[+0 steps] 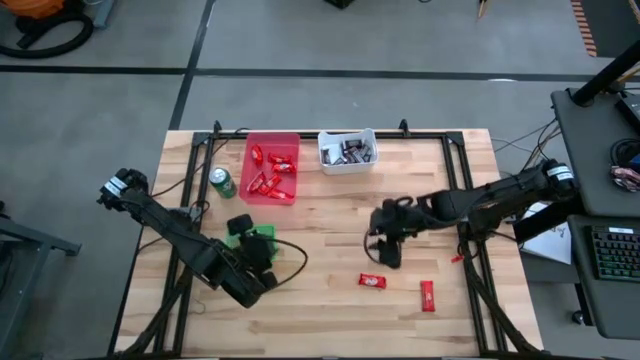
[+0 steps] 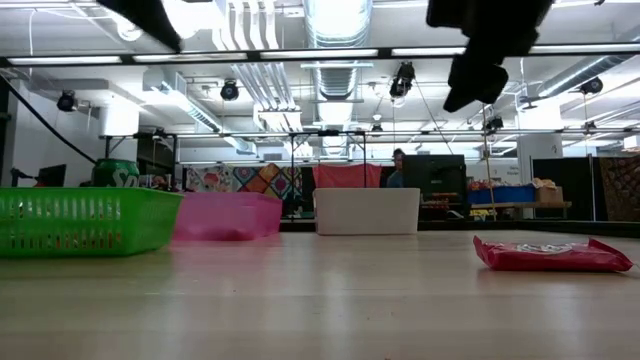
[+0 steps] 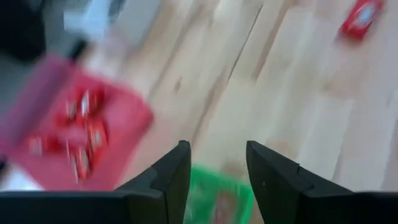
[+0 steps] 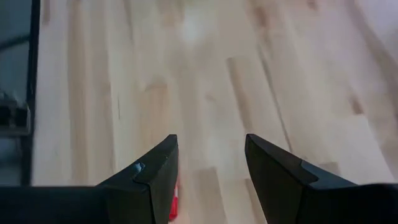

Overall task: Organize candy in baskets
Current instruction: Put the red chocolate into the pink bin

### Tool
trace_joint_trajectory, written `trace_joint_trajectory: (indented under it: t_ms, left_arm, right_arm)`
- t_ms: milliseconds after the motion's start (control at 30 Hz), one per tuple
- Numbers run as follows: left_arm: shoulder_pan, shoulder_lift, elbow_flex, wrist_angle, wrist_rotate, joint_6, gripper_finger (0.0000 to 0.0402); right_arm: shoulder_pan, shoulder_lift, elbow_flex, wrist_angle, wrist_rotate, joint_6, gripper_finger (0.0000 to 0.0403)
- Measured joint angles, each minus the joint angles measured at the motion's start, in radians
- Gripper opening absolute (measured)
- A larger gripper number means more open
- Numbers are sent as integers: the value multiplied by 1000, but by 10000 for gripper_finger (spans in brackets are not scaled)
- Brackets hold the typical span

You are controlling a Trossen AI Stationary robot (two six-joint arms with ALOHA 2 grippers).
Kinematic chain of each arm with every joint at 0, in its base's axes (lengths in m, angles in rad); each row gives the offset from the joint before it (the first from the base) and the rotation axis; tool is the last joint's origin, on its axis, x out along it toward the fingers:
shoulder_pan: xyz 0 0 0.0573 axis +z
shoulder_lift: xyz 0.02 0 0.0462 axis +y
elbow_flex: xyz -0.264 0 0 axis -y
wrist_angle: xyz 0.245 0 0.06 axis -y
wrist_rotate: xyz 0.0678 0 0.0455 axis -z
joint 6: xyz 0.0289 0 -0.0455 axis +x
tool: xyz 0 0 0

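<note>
A: Loose candy? Two red bars on the bench [image 1: 330, 320], one [image 1: 373, 281] just beside the right claw [image 1: 386, 252], another [image 1: 427, 295] farther out.
B: Claws? Both spread, empty; left claw [image 1: 262, 248] over the green basket [image 1: 248, 237].
A: Handling? Probably light, crinkly, slippery wrapper; pinch across the short width mid-bar, then the red basket [image 1: 272, 140].

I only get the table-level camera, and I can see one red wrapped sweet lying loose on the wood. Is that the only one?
Observer: No. From above, a second red-wrapped candy bar lies nearby.
Operator: What's in the white bin?
Observer: The white rectangular plastic basket holds dark and silver mini bars.
Operator: Is the robot holding anything?
Observer: No. The right hand is open and empty above bare wood.
</note>
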Motion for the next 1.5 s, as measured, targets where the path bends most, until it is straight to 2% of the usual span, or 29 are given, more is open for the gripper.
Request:
trace_joint_trajectory:
  t_ms: [100,267,400,533,833,1067,1167,1333,1500]
  left_arm:
    - [2,0,16,114,-44,178,125]
    - [4,-1,-9,308,-18,420,86]
    - [3,-1,-67,441,13,535,46]
    - [3,-3,-140,548,25,579,7]
    - [7,-25,-231,665,19,584,1]
    - [20,-76,-348,886,9,666,0]
    - [26,-98,-423,1020,9,693,0]
    - [26,-128,-538,1274,8,761,0]
    - [26,-140,-602,1444,-60,816,0]
  right_arm:
    - [69,0,-41,48,36,-75,178]
    - [162,-2,-126,176,93,-139,178]
    - [216,-9,-207,284,183,-158,178]
    - [257,-9,-310,419,254,-175,178]
    - [297,-10,-523,683,336,-147,178]
    - [335,0,-623,940,335,-113,178]
    - [373,33,-636,1016,373,-113,178]
    - [433,128,-596,1027,472,-113,178]
    - [459,239,-552,1030,495,-79,178]
